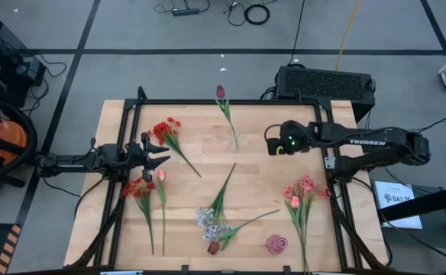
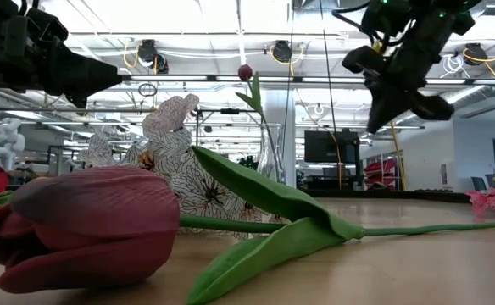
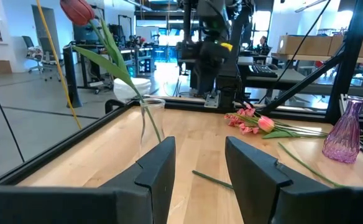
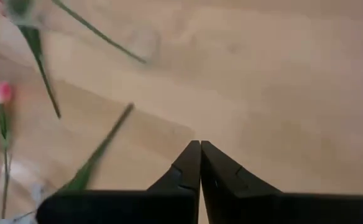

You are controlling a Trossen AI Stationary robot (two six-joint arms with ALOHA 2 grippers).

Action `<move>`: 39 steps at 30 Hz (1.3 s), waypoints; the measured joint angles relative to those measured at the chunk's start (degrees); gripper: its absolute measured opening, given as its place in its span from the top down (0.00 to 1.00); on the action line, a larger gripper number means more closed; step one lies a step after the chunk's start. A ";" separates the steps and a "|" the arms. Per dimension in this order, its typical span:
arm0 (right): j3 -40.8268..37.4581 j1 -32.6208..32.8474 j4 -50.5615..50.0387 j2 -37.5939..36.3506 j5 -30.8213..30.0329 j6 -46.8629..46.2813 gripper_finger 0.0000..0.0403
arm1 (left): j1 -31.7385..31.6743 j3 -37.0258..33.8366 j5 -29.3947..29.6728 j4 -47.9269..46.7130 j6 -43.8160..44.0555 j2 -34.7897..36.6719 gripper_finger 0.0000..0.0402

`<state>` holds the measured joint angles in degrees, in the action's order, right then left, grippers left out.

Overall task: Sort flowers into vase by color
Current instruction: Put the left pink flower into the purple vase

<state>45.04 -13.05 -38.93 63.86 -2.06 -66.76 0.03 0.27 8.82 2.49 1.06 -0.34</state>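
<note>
A maroon tulip [image 1: 221, 92] stands with its stem in a clear glass vase [image 1: 234, 138] near the table's far edge. The other flowers lie flat. They are a red cluster [image 1: 166, 129], another red cluster [image 1: 137, 188] beside a pink bud [image 1: 160, 175], white-grey sprays [image 1: 210, 220], a second maroon tulip [image 1: 213, 247] and pink blossoms [image 1: 305, 186]. A purple vase [image 1: 276, 244] stands near the near edge. My left gripper [image 1: 162, 155] is open, raised at the table's left and facing the clear vase [image 3: 151, 118]. My right gripper [image 1: 273, 145] is shut, raised right of that vase and tipped down at bare wood [image 4: 200, 163].
A black frame rail [image 1: 208, 101] runs round the table. Bare wood lies between the clear vase and the pink blossoms. In the low view the near tulip [image 2: 86, 224] and its leaf fill the foreground. A black box [image 1: 326, 82] sits beyond the far edge.
</note>
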 joint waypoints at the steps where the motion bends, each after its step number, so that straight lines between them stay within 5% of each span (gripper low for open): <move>1: 0.00 0.66 -1.41 0.00 0.64 -2.10 1.00 | -0.01 -0.01 0.00 0.01 0.00 -0.02 0.63; 7: 0.00 5.46 -12.04 0.00 2.61 -13.50 1.00 | -0.01 0.00 -0.01 0.01 2.48 0.00 0.63; 14: 0.00 8.45 -17.56 0.00 2.55 -15.10 1.00 | 0.00 0.01 0.79 0.22 10.68 -0.01 0.63; 24: 0.00 -0.35 -21.12 -0.41 7.05 5.47 1.00 | 0.00 5.37 10.28 -4.99 16.59 -4.33 0.63; 30: -0.02 -7.28 -21.25 -0.48 8.04 21.14 1.00 | 0.08 13.12 14.08 -11.99 29.39 -16.84 0.63; 39: -0.02 -12.36 -21.19 -0.48 7.92 33.96 1.00 | 3.66 30.54 14.16 -32.31 52.07 -44.66 0.63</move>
<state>45.01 -25.41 -60.12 63.37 5.85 -32.80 3.69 30.80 22.98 -29.82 53.13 -45.00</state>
